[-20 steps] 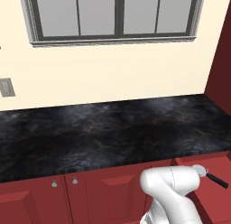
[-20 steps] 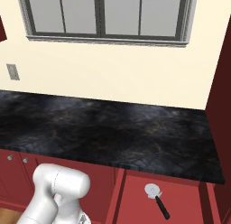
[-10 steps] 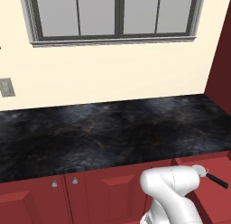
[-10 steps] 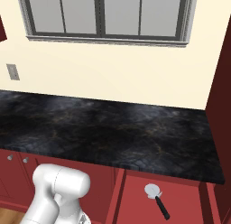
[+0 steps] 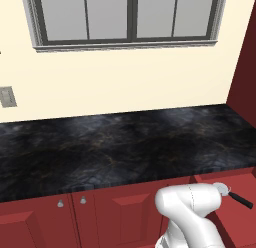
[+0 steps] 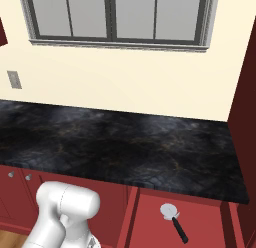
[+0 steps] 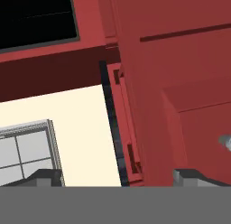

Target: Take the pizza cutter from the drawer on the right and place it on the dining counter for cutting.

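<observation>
The pizza cutter [image 6: 174, 219] lies flat in the open drawer [image 6: 150, 224] at the right, its silver wheel toward the worktop and its dark handle pointing out and to the right. From the left, the pizza cutter [image 5: 231, 193] rests on the drawer [image 5: 242, 217] floor just past my white arm's elbow. In the hand view my gripper [image 7: 119, 179] is open, fingertips [image 7: 45, 175] far apart with nothing between them, looking at red cabinet fronts. The dining counter is out of view.
A black marbled worktop [image 5: 125, 142] runs under a cream wall and window [image 5: 125, 17]. Red cabinet doors with small silver knobs [image 5: 60, 203] sit below it. A tall red cabinet side [image 6: 245, 117] closes off the right. A wall outlet [image 6: 14, 79] is at the left.
</observation>
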Controlling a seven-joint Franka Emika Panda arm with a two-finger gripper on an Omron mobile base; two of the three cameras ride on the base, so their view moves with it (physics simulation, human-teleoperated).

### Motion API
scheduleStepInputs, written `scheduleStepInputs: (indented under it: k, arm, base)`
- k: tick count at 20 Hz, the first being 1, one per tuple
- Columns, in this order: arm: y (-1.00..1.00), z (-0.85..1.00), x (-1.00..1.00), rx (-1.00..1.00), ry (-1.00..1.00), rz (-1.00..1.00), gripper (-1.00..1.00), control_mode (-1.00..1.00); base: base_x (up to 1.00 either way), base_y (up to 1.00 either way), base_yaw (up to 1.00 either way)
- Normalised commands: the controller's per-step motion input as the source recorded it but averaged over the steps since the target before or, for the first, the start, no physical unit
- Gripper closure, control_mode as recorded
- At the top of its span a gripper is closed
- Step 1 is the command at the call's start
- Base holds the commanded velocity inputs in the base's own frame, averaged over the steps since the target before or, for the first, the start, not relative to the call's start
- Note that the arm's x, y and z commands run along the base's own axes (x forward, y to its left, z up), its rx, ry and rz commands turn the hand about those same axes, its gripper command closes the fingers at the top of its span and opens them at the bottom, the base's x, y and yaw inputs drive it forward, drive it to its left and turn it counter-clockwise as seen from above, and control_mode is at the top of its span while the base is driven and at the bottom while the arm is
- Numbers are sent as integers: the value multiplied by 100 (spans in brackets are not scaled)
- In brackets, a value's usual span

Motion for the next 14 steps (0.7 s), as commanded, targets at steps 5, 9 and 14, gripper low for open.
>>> scheduleStepInputs:
  k: [5,9,14]
  arm:
    - [2,77,12,0,7,0,-100,-100]
    - [0,75,37,0,10,0,-100,-100]
    - [2,44,60,0,13,0,-100,-100]
  base:
    - [0,0,0]
    - [0,0,0]
    - [0,0,0]
